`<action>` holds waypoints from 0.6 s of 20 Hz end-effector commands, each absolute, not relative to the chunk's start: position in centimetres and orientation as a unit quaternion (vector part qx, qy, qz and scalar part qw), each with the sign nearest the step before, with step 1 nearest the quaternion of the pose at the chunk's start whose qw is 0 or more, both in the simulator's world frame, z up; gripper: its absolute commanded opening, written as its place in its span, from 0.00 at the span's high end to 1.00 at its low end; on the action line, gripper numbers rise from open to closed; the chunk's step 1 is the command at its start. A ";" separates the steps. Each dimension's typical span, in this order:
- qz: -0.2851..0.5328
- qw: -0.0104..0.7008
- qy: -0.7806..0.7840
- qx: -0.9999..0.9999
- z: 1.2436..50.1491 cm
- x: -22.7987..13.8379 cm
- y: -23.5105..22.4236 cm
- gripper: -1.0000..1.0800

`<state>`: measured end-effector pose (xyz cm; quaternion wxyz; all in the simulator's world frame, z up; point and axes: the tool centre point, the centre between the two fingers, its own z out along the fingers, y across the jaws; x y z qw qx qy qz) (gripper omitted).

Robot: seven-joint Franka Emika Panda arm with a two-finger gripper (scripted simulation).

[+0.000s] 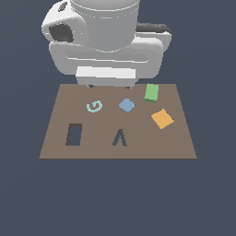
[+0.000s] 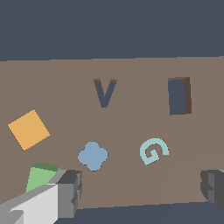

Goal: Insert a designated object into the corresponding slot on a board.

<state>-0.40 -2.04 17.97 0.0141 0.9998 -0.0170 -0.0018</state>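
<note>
While the fingers (image 2: 70, 192) stand wide apart holding nothing, the green block (image 2: 40, 176) lies just outside 1, the slot (image 2: 177, 96) well beyond on the board (image 2: 131, 122).

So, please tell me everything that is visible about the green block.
The green block is a small, plain rectangular piece, matte and somewhat longer than wide. It lies flat and slightly turned on the brown board, near the far edge on the exterior view's right, beyond the orange tile. Nothing touches it; the open gripper is beside it, not around it.
</note>
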 end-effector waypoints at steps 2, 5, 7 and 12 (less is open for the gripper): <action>-0.002 0.014 -0.017 1.000 18.0 -0.4 -2.0 0.04; -0.002 0.014 -0.019 1.000 17.7 -0.6 -1.8 0.04; -0.002 0.013 -0.022 1.000 17.4 -0.9 -1.4 0.04; -0.002 0.012 -0.034 0.999 15.9 -2.1 0.1 0.04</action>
